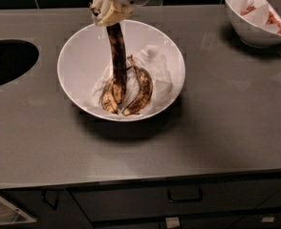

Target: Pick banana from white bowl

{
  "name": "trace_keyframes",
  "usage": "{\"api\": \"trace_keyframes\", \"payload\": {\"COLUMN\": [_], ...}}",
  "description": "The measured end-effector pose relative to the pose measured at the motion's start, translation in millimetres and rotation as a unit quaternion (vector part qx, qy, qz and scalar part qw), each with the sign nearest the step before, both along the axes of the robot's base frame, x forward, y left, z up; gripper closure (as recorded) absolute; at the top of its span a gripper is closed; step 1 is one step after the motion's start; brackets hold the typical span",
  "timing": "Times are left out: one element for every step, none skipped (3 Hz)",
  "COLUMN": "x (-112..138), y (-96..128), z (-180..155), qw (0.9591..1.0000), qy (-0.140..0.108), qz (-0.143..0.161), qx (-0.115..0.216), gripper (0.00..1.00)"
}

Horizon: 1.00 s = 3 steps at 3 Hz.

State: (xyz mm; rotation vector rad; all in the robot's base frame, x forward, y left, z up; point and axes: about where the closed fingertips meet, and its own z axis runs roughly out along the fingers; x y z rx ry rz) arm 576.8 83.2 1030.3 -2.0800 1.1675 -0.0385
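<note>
A wide white bowl [78,56] lined with crumpled white paper sits on the grey counter. My gripper [107,11] is above the bowl's far rim, shut on the top end of the dark brown banana [117,56]. The banana hangs almost upright from it, with its lower tip down among the two shorter spotted bananas [141,92] that lie in the bowl. I cannot tell whether the tip still touches them.
A second white bowl [253,20] with red-pink pieces stands at the back right. A dark round opening [6,61] is cut in the counter at the left. Drawer fronts with handles [183,197] run below the counter's front edge.
</note>
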Motion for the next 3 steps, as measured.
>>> {"api": "trace_keyframes", "payload": {"x": [-9,-26,-27], "y": [2,6,6], "z": [14,40,42], "qw": [0.9998,0.9987,0.9986], "qy": [-0.015,-0.045,-0.047], "qz": [-0.003,0.0,0.0], "qx": [-0.012,-0.023,-0.023], "gripper": [1.0,1.0,1.0]}}
